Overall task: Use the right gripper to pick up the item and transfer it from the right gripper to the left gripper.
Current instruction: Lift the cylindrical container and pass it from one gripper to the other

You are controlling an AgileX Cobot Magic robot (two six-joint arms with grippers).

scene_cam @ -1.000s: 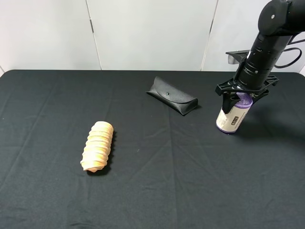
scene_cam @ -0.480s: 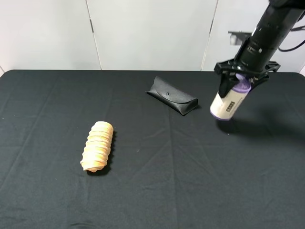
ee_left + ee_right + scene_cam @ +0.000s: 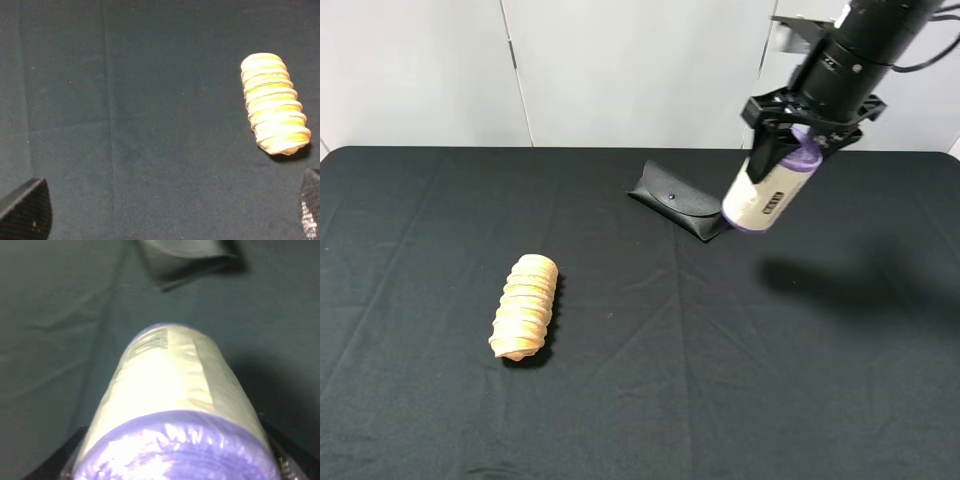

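Note:
My right gripper [image 3: 798, 142] is shut on the purple upper end of the item [image 3: 763, 192], a cream-labelled roll with purple ends. It hangs tilted in the air, well above the black table [image 3: 720, 380], just right of the black glasses case [image 3: 680, 200]. In the right wrist view the item [image 3: 170, 400] fills the frame between the jaws. My left gripper [image 3: 167, 215] is out of the exterior high view. In the left wrist view its fingertips [image 3: 25, 212] stand wide apart at the frame's corners, open and empty, over bare cloth.
A tan ridged spiral piece [image 3: 525, 305] lies on the left half of the table and also shows in the left wrist view [image 3: 275, 102]. The glasses case also shows in the right wrist view [image 3: 190, 255]. A white wall stands behind the table.
My right gripper has lifted the item off the table and carried it up and to the left, toward the glasses case. The spiral piece and the case have not moved.

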